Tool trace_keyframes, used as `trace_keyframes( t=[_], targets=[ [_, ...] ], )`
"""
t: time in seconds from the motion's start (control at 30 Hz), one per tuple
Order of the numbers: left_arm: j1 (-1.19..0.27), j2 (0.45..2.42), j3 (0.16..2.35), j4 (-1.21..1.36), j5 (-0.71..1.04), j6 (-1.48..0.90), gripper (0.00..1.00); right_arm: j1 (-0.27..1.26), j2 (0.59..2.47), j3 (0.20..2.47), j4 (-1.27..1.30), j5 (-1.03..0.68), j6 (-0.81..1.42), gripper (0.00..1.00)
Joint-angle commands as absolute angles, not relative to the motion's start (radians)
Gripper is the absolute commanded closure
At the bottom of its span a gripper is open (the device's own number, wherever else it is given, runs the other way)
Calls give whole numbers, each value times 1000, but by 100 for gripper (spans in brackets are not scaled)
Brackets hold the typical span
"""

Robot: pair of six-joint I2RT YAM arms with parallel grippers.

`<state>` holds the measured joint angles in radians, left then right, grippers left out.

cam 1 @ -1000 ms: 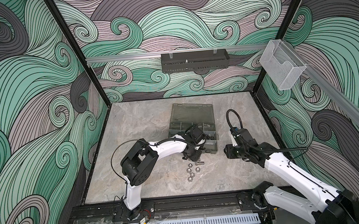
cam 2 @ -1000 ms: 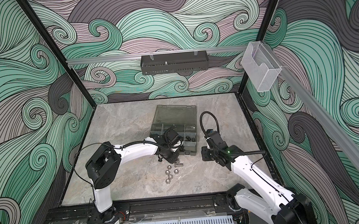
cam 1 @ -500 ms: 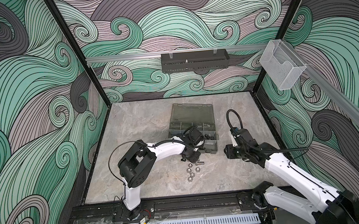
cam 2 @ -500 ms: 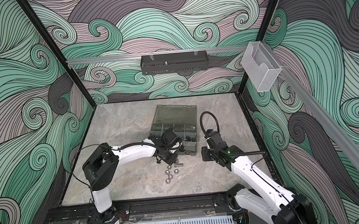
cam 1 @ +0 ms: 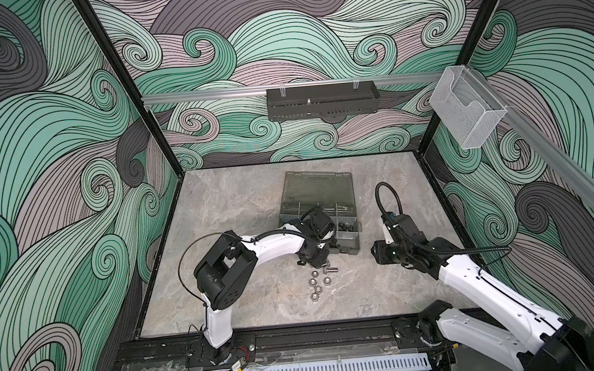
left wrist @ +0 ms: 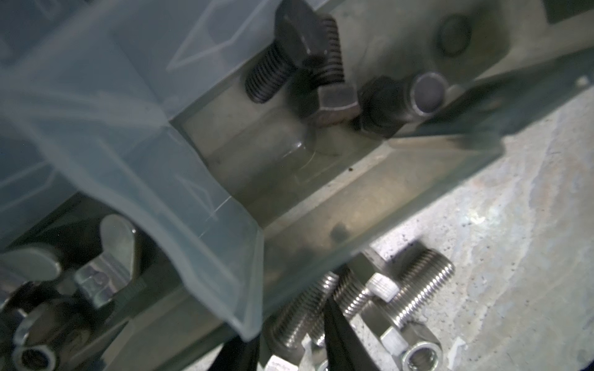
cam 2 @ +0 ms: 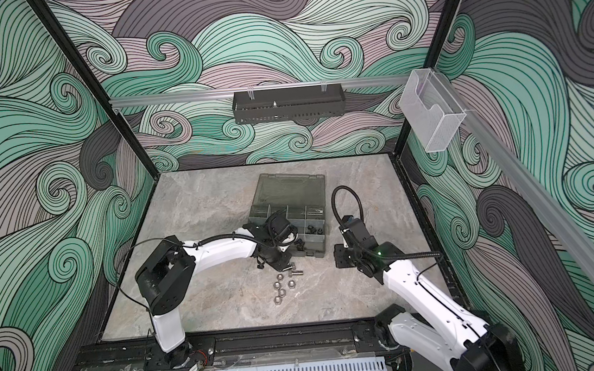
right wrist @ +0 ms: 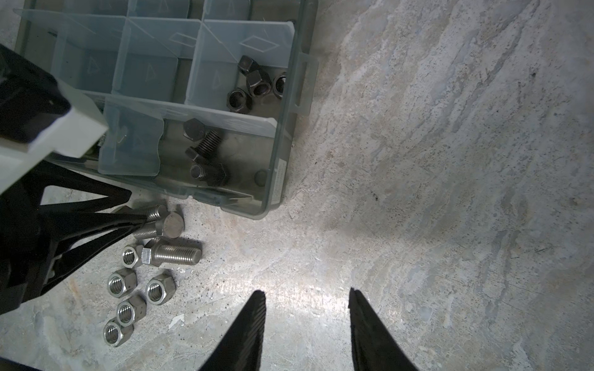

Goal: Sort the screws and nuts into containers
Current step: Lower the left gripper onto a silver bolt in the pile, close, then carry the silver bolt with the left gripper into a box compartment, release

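Observation:
The grey organizer case [cam 1: 355, 249] [cam 2: 321, 253] lies open mid-table. Its containers hold black nuts [right wrist: 257, 83] and black screws [right wrist: 205, 151] [left wrist: 321, 80]. In front of it on the table lie several silver nuts [cam 1: 317, 287] [cam 2: 282, 288] [right wrist: 122, 284] and a loose silver screw [cam 1: 332, 270] [right wrist: 173, 253]. My left gripper [cam 1: 318, 265] [cam 2: 283, 266] [right wrist: 139, 225] [left wrist: 289, 347] is low at the case's front wall, part open over a silver screw [right wrist: 151, 230] [left wrist: 299, 308]; a second silver screw [left wrist: 350, 295] lies against it. My right gripper [cam 1: 378, 252] [right wrist: 307, 294] hangs open over bare table right of the case.
The case's lid [cam 1: 315, 184] lies flat behind the compartments. Wing nuts [left wrist: 112, 257] fill a neighbouring compartment. A black perforated tray [cam 1: 321, 105] hangs on the back wall and a clear holder [cam 1: 469, 112] on the right rail.
The left arm's elbow has shifted slightly left while its gripper stays at the silver screws. The right arm has not moved.

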<state>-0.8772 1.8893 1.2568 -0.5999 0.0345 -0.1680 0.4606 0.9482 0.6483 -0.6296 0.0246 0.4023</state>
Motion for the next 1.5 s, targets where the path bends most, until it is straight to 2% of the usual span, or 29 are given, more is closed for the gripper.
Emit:
trace_keyframes(
  t=[0.0,0.7,0.87,1.13,1.47],
  targets=[
    [-873,1890,1257,-634,43,-160,63,456,934,638,-640,25,412,56],
    [-904,1932,1247,-642,41,-126,63,456,928,628,-641,26,418,56],
    [-903,1949,1259,-640,0,-138,68,456,925,626,-640,27,418,56],
    [-903,1918,1270,-652,-7,-156,86,456,915,629,-645,33,416,56],
    [-868,1736,1319,-647,-7,-197,87,453,907,634,-645,32,409,55]
  ],
)
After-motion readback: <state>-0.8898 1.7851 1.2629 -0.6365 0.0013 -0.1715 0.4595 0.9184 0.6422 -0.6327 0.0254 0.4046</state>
